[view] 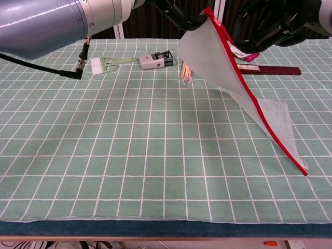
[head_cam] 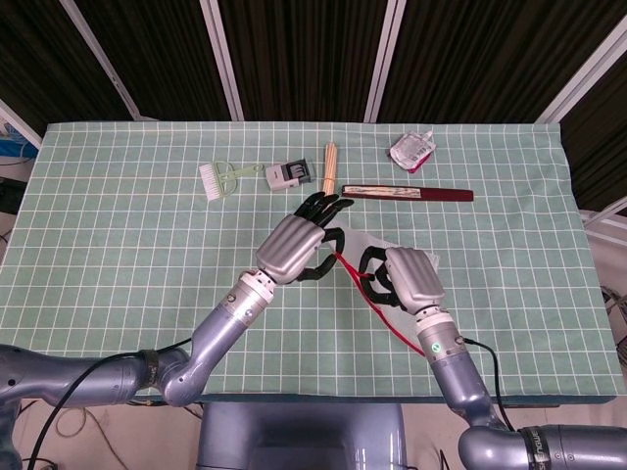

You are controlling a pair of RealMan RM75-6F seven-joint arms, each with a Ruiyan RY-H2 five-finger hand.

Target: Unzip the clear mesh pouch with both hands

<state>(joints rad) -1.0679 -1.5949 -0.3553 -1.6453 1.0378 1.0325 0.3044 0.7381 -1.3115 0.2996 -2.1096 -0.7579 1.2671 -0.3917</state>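
We count one clear mesh pouch (view: 223, 67), one small brush (head_cam: 217, 180), one grey stamp-like block (head_cam: 289, 174), one bundle of wooden sticks (head_cam: 329, 163), one long dark red case (head_cam: 408, 194) and one crumpled clear packet (head_cam: 411, 150) with red in it, all on the green gridded worktop (head_cam: 118, 245) except the pouch. Two hands, both on the pouch. The pouch is lifted off the worktop at mid-table, held up between the hands, with its lower corner hanging down toward the cloth on the robot's right side; we can't tell whether that corner touches. It's a translucent white mesh, flat, with a red zipper edge running as a straight diagonal line from the upper end at the hands down to the low corner. In the chest view the mesh panel hangs taut and wedge-shaped under the red edge. Our left hand (head_cam: 294, 245) has its fingers curled around the upper end of the pouch, fingertips dark and pointing toward the far side. Our right hand (head_cam: 409, 279) is closed on the red strap that comes off the zipper edge just beside the left one, fingers wrapped in. Whether the zip is parted at all we can't tell from either view. The brush, block, sticks, case and packet lie in a row at the far side, well apart from the hands.
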